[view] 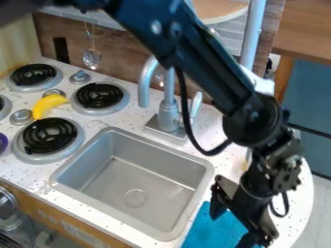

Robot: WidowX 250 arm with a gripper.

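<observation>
- Presently, gripper point(229, 230) sits over the counter's near right part, fingers spread wide, nothing between them; contact with cloth below: cannot tell.
- Blue cloth point(208, 231) lies under gripper, just right of sink.
- Sink point(135, 197) is bare inside, drain visible; faucet point(169, 115) stands behind it.
- Left of sink: stove burners point(49, 136), with yellow banana point(48, 103) among them.
- Purple object point(3, 143) at left edge, partly cut off.
</observation>
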